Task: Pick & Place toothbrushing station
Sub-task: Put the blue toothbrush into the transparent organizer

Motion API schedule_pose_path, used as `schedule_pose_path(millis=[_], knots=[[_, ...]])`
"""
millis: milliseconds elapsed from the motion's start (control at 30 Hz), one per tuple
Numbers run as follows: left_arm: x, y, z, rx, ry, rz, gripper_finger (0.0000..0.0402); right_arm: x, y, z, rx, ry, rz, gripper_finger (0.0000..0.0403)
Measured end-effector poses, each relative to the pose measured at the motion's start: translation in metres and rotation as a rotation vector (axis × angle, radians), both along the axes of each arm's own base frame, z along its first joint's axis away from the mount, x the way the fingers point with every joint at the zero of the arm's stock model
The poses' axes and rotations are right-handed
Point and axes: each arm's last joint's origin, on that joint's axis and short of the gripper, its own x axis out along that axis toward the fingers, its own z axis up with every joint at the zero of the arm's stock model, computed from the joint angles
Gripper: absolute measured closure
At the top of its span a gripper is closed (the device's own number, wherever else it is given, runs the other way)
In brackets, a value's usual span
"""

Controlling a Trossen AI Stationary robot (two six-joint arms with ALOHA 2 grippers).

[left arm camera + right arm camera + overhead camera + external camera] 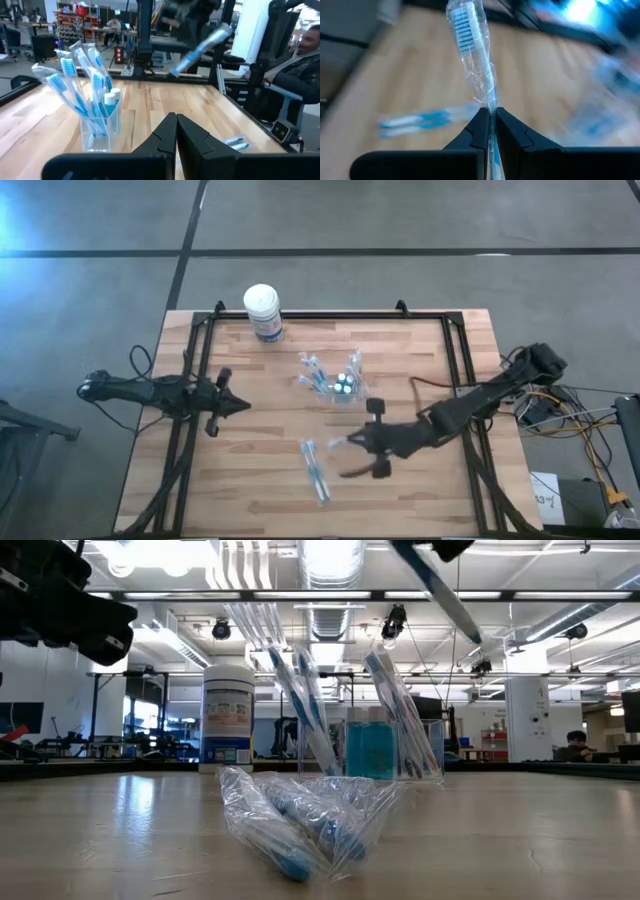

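Left gripper (238, 406): closed on nothing, fingers pressed together, hanging over the left part of the desk (260, 480), near the left edge and about midway between far and near edges.
White-lidded canister (263, 313): upright near the far edge, left of centre, blue label on its side.
Toothbrushing station (340, 383): clear plastic holder standing upright around the middle of the desk, a little toward the far edge; wrapped toothbrushes (75, 85) with blue bristles lean out of it at angles, and three small blue bottles with white caps sit inside.
Loose wrapped toothbrushes (316, 470): lying flat near the near edge, about centre, well apart from the station.
Right gripper (345, 443): clamped on a wrapped toothbrush (472, 47), fingers pinching the wrapper at the neck, below the bristle head, bristle end pointing away from the wrist; it sits right of centre, between the station and the loose brushes.
Person (310, 55): partly seen beyond the desk's edge in the left wrist view.
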Motion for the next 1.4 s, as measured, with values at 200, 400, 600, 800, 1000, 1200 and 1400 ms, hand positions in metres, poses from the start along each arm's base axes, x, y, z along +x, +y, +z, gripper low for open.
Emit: schedule_pose_path(millis=[200, 400, 600, 800, 1000, 1200, 1400], knots=[[0.003, 0.0, -0.006, -0.07, -0.019, 0.03, 0.0388, -0.012, -0.026, -0.032, 0.062, -0.274, 0.107, 0.0385], [0.004, 0.001, 0.003, -0.104, -0.11, 0.07, 0.0388, -0.014, -0.034, -0.038, -0.024, -0.423, 0.137, 0.0385], [0.008, 0.001, 0.008, -0.13, -0.074, 0.079, 0.0397, -0.01, -0.04, -0.048, -0.083, -0.51, 0.132, 0.0387], [0.019, -0.001, 0.018, -0.095, -0.153, 0.079, 0.0377, -0.004, -0.053, -0.046, -0.043, -0.544, 0.193, 0.0388], [0.036, -0.004, 0.032, 0.035, -0.135, 0.086, 0.0334, -0.002, -0.059, -0.042, 0.015, -0.588, 0.203, 0.0387], [0.062, -0.009, 0.05, 0.072, -0.072, 0.084, 0.028, -0.002, -0.058, -0.042, 0.027, -0.585, 0.211, 0.0386], [0.086, -0.014, 0.067, 0.09, -0.05, 0.079, 0.0244, -0.003, -0.058, -0.044, 0.051, -0.577, 0.2, 0.0386]])
